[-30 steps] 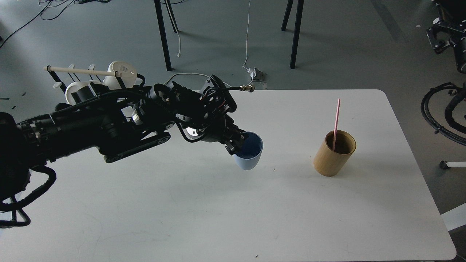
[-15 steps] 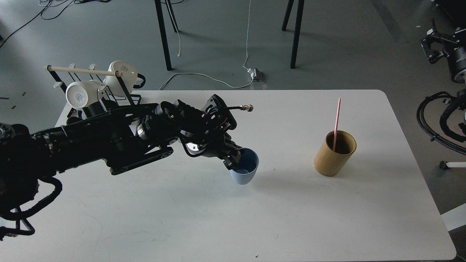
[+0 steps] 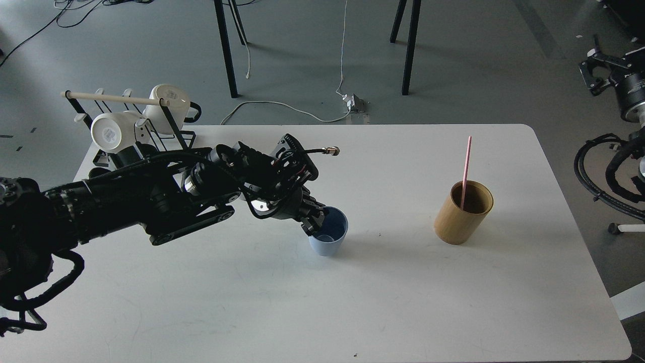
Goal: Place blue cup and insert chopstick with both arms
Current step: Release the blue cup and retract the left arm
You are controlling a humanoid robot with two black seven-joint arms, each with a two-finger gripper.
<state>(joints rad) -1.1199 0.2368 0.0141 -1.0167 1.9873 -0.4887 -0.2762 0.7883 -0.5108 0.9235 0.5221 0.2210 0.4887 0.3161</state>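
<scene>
The blue cup (image 3: 330, 241) is upright near the middle of the white table (image 3: 403, 302), at or just above its surface. My left gripper (image 3: 313, 223) is shut on the cup's left rim, one finger inside and one outside. The pink chopstick (image 3: 466, 166) stands leaning in the tan cylindrical holder (image 3: 461, 219) to the right of the cup. My right arm shows at the far right edge, off the table. Its gripper (image 3: 593, 75) is small and dark, and its fingers cannot be told apart.
A black wire rack (image 3: 151, 126) with a pale wooden rod and two white mugs (image 3: 113, 132) stands at the table's back left corner. Black table legs and cables are on the floor behind the table. Cable loops hang beside the right edge.
My left gripper has carried the blue cup down and to the left, and the cup has turned from tilted to upright. The right arm has shifted slightly at the far right.
</scene>
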